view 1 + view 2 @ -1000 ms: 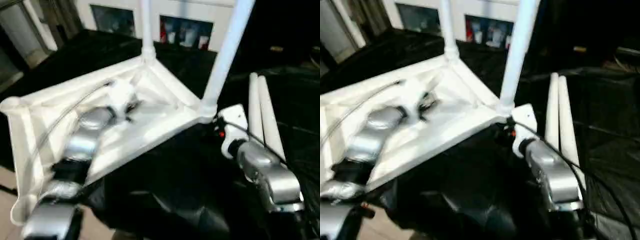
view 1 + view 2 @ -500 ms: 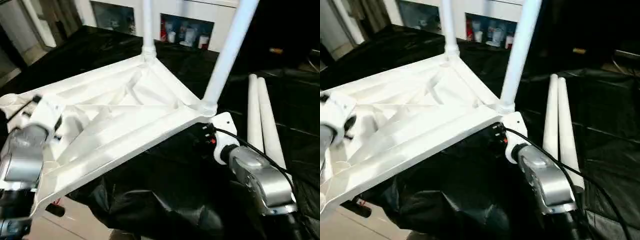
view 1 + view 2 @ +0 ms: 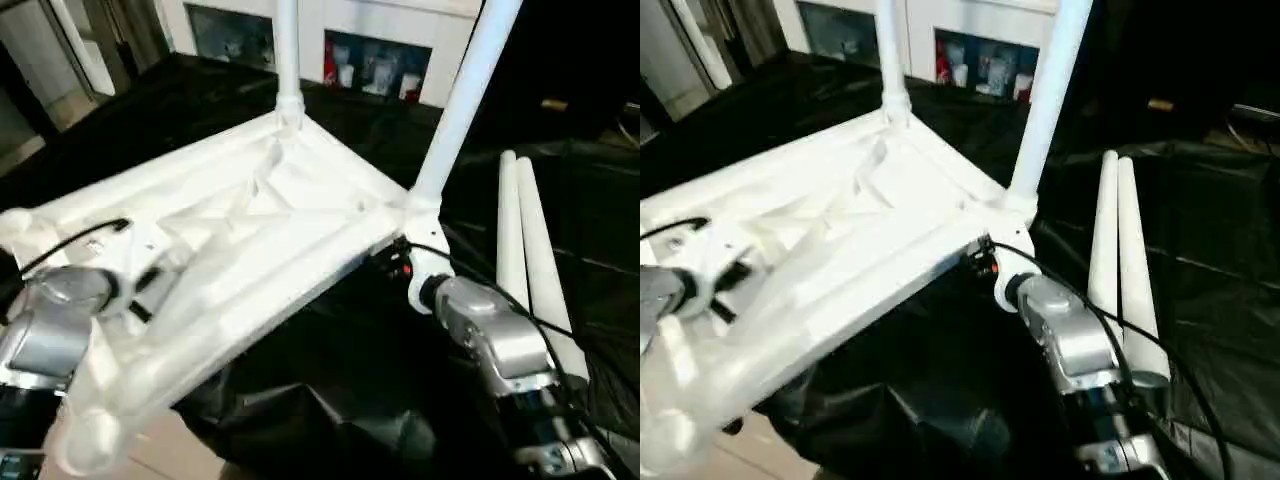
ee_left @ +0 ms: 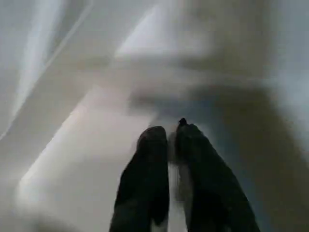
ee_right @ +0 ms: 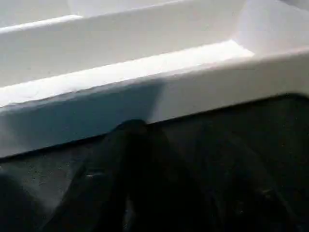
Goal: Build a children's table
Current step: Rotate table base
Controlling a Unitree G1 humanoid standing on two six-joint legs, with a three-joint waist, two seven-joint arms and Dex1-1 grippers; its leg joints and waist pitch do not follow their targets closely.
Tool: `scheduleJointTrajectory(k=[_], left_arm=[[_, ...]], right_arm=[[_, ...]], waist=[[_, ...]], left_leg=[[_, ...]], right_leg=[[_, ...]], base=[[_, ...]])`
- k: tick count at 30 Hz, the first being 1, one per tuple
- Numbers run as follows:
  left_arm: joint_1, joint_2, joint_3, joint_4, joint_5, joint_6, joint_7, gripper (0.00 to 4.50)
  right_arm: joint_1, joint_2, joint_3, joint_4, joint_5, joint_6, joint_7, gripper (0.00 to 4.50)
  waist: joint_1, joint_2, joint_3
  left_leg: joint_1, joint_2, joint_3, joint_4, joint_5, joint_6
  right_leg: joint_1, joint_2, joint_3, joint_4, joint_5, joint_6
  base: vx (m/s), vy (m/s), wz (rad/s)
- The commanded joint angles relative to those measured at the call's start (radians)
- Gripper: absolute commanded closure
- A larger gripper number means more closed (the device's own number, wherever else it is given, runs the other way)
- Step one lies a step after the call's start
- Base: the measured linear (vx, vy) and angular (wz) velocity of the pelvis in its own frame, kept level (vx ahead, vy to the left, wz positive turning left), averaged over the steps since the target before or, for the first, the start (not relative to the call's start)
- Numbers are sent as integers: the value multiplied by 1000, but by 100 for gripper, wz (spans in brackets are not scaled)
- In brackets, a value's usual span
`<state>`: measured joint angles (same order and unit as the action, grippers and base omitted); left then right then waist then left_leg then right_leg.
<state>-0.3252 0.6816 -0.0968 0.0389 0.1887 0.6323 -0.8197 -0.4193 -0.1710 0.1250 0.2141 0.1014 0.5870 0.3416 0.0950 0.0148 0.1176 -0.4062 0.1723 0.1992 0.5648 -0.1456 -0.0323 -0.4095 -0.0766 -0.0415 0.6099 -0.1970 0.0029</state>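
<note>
The children's table lies upside down: its white tabletop shows the ribbed underside, and two white legs stand in the far corner sockets. Two loose legs lie side by side on the black cloth at the right. My left gripper hovers over the tabletop's near-left part. In the left wrist view its black fingers are drawn together just above the white plastic, with nothing held. My right gripper is at the tabletop's right rim, directly below the nearer standing leg's corner socket.
The black-draped work table carries everything. The tabletop's near-left corner juts past the cloth's edge over pale floor. White cabinets with dark shelves stand at the back.
My left arm has pulled back from the tabletop's middle to its near-left part and its fingers have closed. My right gripper has pressed in closer under the leg corner.
</note>
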Motion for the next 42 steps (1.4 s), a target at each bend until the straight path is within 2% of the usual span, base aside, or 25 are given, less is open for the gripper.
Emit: scheduleJointTrajectory(k=[1, 3, 5, 6, 9, 10, 12, 13, 14, 15, 16, 17, 20, 21, 22, 25, 29, 31, 33, 35, 36, 37, 39, 42], left_arm=[[12, -12, -57, -57, -67, -6, -94, 435], [16, -12, -95, -121, -158, -37, -210, 441], [10, -11, -121, -134, -177, -53, -258, 450], [10, -11, -121, -134, -177, -53, -258, 450], [-49, -59, -167, -91, -200, -110, -331, 450], [-62, -70, -171, -77, -200, -114, -333, 450], [-89, -91, -181, -51, -210, -135, -352, 450], [-136, -127, -198, 4, -204, -161, -351, 450], [-141, -130, -200, 11, -201, -165, -349, 450], [-171, -152, -211, 60, -180, -195, -327, 450], [-195, -168, -218, 105, -159, -222, -302, 450], [-243, -200, -221, 201, -122, -271, -239, 450], [-281, -221, -219, 277, -95, -301, -182, 450], [-294, -225, -219, 301, -85, -312, -163, 450], [-349, -237, -221, 405, -45, -360, -90, 450], [-377, -242, -215, 456, -31, -372, -51, 450], [-462, -262, -212, 663, 12, -459, 90, 450], [-475, -275, -199, 701, 14, -470, 141, 450], [-501, -310, -168, 789, 11, -511, 253, 450], [-514, -343, -134, 844, -4, -546, 341, 450], [-514, -351, -122, 847, -13, -558, 355, 450], [-514, -361, -109, 855, -26, -578, 366, 450], [-514, -378, -87, 863, -63, -624, 343, 450], [-491, -386, -51, 812, -119, -635, 284, 450]], right_arm=[[-16, 3, 11, 32, -7, -16, 19, 244], [-43, -1, 15, 76, -10, -37, 40, 268], [-58, -7, 19, 100, -11, -52, 53, 285], [-58, -7, 19, 100, -11, -52, 53, 285], [-99, -22, 29, 164, -23, -96, 90, 318], [-103, -25, 31, 171, -24, -101, 96, 318], [-114, -31, 39, 186, -29, -113, 113, 341], [-129, -35, 42, 206, -33, -123, 129, 354], [-131, -35, 42, 207, -34, -124, 130, 354], [-138, -36, 44, 214, -37, -128, 136, 354], [-144, -37, 45, 219, -39, -132, 141, 365], [-156, -39, 49, 230, -43, -140, 146, 392], [-166, -40, 49, 239, -47, -148, 148, 399], [-170, -42, 47, 241, -48, -151, 148, 405], [-184, -49, 34, 244, -53, -162, 135, 405], [-189, -55, 21, 234, -53, -159, 120, 405], [-183, -73, -30, 164, -43, -134, 103, 405], [-178, -76, -42, 141, -38, -125, 92, 405], [-166, -84, -61, 94, -35, -110, 73, 405], [-151, -96, -82, 43, -34, -79, 51, 405], [-148, -98, -92, 29, -29, -64, 45, 405], [-141, -103, -107, 5, -24, -44, 37, 405], [-126, -110, -127, -43, -13, -5, 37, 405], [-98, -112, -156, -131, 9, 83, 31, 405]], waist=[[1, 11, -73], [2, 8, -73], [0, 9, -73], [-2, 7, -73], [-4, 9, -77], [-5, 6, -77], [-5, 8, -78], [-5, 8, -80], [-4, 13, -81], [-5, 9, -82], [-5, 11, -83], [-5, 15, -84], [-4, 11, -87], [-7, 9, -85], [-6, 14, -87], [-6, 12, -87], [-1, 12, -90], [0, 12, -93], [-2, 10, -90], [1, 10, -94], [2, 7, -93], [3, 8, -94], [5, 7, -92], [11, 7, -91]], left_leg=[[39, 54, -31, -68, -221, -29], [41, 53, -29, -67, -227, -27], [41, 53, -27, -67, -227, -24], [37, 52, -28, -67, -220, -24], [40, 51, -26, -63, -206, -22], [39, 50, -25, -62, -202, -20], [39, 50, -25, -61, -201, -19], [38, 49, -24, -58, -193, -14], [38, 49, -26, -58, -190, -13], [38, 48, -25, -56, -183, -9], [38, 47, -24, -54, -182, -10], [36, 48, -26, -54, -175, -8], [36, 50, -28, -52, -189, -6], [32, 48, -29, -53, -185, -3], [36, 48, -28, -50, -192, 0], [36, 50, -30, -51, -195, -3], [36, 48, -29, -47, -176, 8], [37, 50, -31, -46, -166, 12], [33, 45, -29, -45, -163, 19], [35, 47, -30, -43, -160, 25], [35, 49, -31, -43, -159, 32], [35, 49, -31, -43, -156, 38], [35, 50, -30, -43, -157, 43], [36, 51, -29, -43, -150, 49]], right_leg=[[33, -70, 44, -57, -75, -229], [32, -72, 45, -60, -93, -235], [32, -68, 46, -60, -97, -235], [37, -68, 45, -58, -96, -233], [37, -68, 45, -57, -80, -239], [39, -67, 45, -58, -76, -242], [40, -68, 45, -57, -66, -245], [43, -67, 45, -55, -50, -249], [43, -67, 44, -54, -45, -250], [44, -66, 44, -54, -30, -253], [45, -64, 43, -53, -20, -255], [48, -66, 43, -50, -2, -258], [53, -70, 42, -50, -4, -260], [54, -68, 41, -51, -4, -258], [51, -67, 41, -53, -11, -258], [53, -68, 40, -51, -10, -260], [53, -65, 40, -48, 26, -265], [54, -65, 38, -44, 57, -265], [55, -61, 38, -47, 64, -268], [57, -65, 38, -45, 76, -273], [58, -68, 38, -45, 77, -275], [58, -69, 38, -46, 71, -279], [56, -69, 38, -49, 64, -283], [56, -69, 38, -46, 69, -292]], base=[[0, 0, 0], [0, 0, 0], [0, 0, 0], [0, 0, 0], [0, 0, 0], [0, 0, 0], [0, 0, 0], [0, 0, 0], [0, 0, 0], [0, 0, 0], [0, 0, 0], [0, 0, 0], [0, 0, 0], [0, 0, 0], [0, 0, 0], [0, 0, 0], [0, 0, 0], [0, 0, 0], [0, 0, 0], [0, 0, 0], [0, 0, 0], [0, 0, 0], [0, 0, 0], [0, 0, 0]])
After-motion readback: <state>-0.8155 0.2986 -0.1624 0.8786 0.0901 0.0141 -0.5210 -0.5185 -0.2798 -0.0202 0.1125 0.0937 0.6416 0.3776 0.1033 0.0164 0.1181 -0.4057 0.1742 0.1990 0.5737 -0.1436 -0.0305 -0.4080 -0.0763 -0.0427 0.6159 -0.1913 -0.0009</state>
